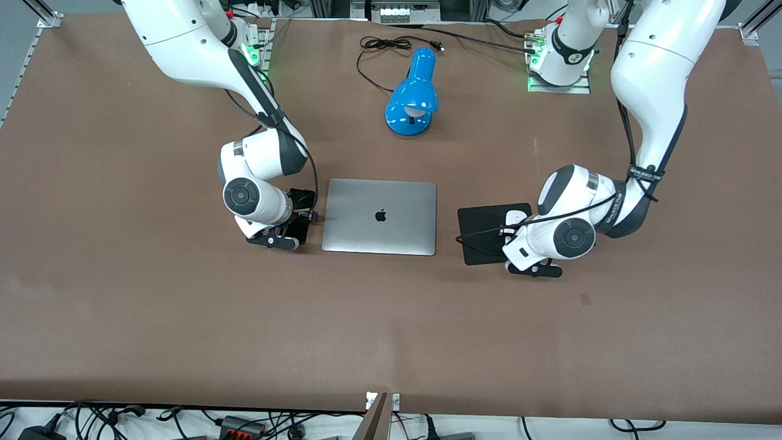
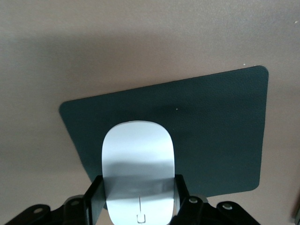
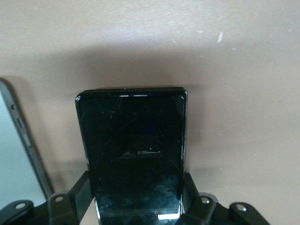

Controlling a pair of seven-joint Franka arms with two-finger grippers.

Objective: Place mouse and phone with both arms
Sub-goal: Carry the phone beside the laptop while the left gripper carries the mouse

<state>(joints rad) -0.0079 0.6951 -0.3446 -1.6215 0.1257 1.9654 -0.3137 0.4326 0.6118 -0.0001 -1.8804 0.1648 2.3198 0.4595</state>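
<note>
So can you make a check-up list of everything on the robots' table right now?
Surface: brown table, flat.
Job's things: small white oval mouse over the black square pad; slim black glossy phone beside the closed silver laptop, toward the right arm's end.
Clutter: blue desk lamp, farther from the front camera than the laptop.
Grippers: left gripper shut on the mouse; right gripper shut on the phone.
Cables: lamp's black cord on the table; black cables along both arms.
Surroundings: cables and plugs at the table's near edge.
</note>
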